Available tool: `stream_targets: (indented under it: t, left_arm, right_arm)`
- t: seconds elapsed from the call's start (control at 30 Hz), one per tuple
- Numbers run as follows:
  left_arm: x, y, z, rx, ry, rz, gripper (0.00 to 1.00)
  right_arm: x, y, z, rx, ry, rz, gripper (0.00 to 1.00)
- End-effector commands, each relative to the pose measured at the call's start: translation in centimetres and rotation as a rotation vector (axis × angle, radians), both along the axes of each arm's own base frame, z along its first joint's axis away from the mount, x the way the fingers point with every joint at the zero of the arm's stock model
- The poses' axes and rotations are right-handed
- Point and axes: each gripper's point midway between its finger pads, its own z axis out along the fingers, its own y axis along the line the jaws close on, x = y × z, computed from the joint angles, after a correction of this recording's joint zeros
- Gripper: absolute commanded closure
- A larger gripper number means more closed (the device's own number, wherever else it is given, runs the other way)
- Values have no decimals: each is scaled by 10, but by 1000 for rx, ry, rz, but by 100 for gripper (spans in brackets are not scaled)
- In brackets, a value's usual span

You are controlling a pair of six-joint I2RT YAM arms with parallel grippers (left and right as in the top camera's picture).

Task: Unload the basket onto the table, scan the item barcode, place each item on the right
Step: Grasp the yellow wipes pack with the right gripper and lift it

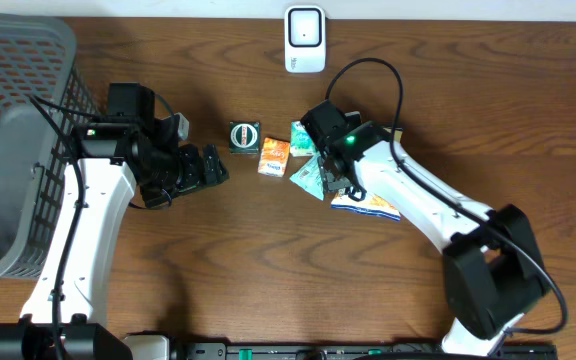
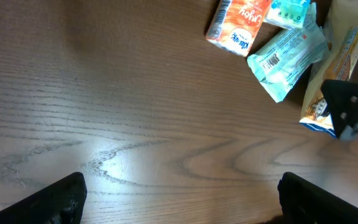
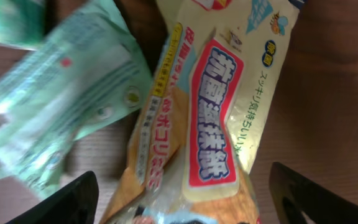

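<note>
The right gripper (image 3: 185, 196) hung over the yellow pack of wipes, jaws open, one finger on either side of it, not gripping. The pack lay on the table (image 1: 268, 260) at 4 o'clock of the green packet (image 1: 306, 175), touching it; the scanner (image 1: 305, 40) stood at 12 o'clock. The left gripper (image 2: 179, 208) held its jaws wide open above the table.

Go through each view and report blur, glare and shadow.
Overhead: evenly lit and sharp, with only soft shadows on the table. Left wrist: a pale glare patch on the wood, yet the barcode on the teal packet is crisp. Right wrist: the same teal packet is smeared and out of focus, while the print on the yellow packet is readable.
</note>
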Motion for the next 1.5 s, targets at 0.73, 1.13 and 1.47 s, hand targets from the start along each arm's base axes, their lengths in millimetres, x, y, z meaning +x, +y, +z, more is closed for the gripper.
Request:
stream_targets:
  t: [0.73, 1.13, 1.47]
  left_arm:
    - [-1, -2, -2, -3, 7, -15, 2]
    - [-1, -2, -2, -3, 7, -15, 2]
    - [-1, -2, -2, -3, 7, -15, 2]
  right_arm:
    - [-3, -34, -40, -274, 5, -28, 35]
    - [-11, -37, -59, -258, 9, -29, 71]
    - [7, -22, -19, -176, 7, -48, 99]
